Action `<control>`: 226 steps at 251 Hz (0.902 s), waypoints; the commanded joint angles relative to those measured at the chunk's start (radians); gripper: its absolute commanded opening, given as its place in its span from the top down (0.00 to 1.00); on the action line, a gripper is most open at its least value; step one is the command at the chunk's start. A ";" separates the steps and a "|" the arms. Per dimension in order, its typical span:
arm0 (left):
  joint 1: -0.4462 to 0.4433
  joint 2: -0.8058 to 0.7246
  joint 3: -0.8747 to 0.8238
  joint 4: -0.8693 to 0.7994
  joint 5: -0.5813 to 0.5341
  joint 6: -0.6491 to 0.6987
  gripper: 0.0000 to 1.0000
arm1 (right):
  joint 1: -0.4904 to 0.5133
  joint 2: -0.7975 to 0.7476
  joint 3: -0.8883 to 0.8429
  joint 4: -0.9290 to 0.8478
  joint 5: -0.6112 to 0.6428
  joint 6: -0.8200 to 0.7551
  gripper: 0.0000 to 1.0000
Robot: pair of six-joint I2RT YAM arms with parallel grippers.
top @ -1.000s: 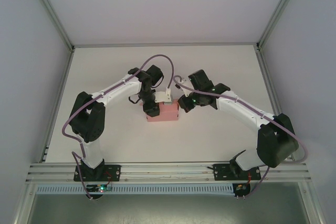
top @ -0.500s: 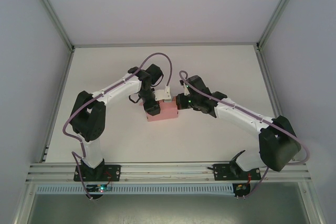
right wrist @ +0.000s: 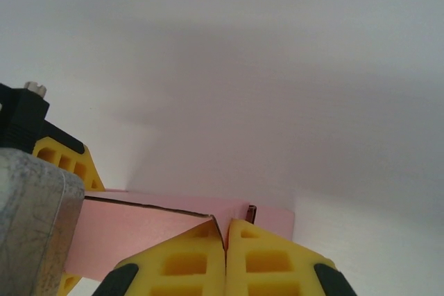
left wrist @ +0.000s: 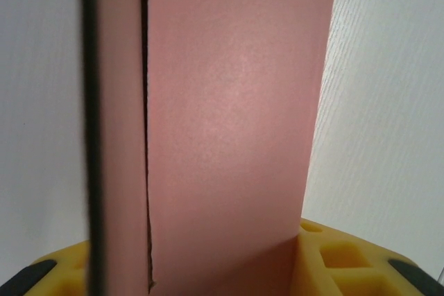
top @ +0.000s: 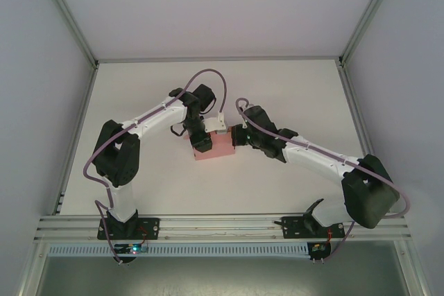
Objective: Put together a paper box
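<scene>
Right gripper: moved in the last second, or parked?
Yes. The right gripper turned, its fingers staying at the right end of the paper box.

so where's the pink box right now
In the top view the paper box sits near the middle of the table, its left end between the left fingers, the shut right fingers at its right end.
</scene>
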 commanded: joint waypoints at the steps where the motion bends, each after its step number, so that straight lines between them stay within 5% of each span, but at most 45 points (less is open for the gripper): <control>1: -0.002 0.037 0.005 0.101 0.004 -0.016 0.59 | 0.044 -0.005 -0.085 0.095 -0.003 -0.063 1.00; 51: -0.001 0.039 0.011 0.120 -0.010 -0.039 0.58 | 0.076 0.007 -0.208 0.258 0.044 -0.154 1.00; 149: -0.001 0.010 0.020 0.141 -0.029 -0.103 0.45 | 0.140 0.017 -0.144 0.163 0.235 -0.092 1.00; 164: -0.001 -0.003 0.020 0.153 -0.029 -0.116 0.35 | 0.144 0.017 -0.135 0.134 0.270 -0.071 1.00; 226: -0.001 -0.101 0.012 0.163 -0.022 -0.150 0.24 | 0.147 0.023 -0.130 0.109 0.290 -0.037 1.00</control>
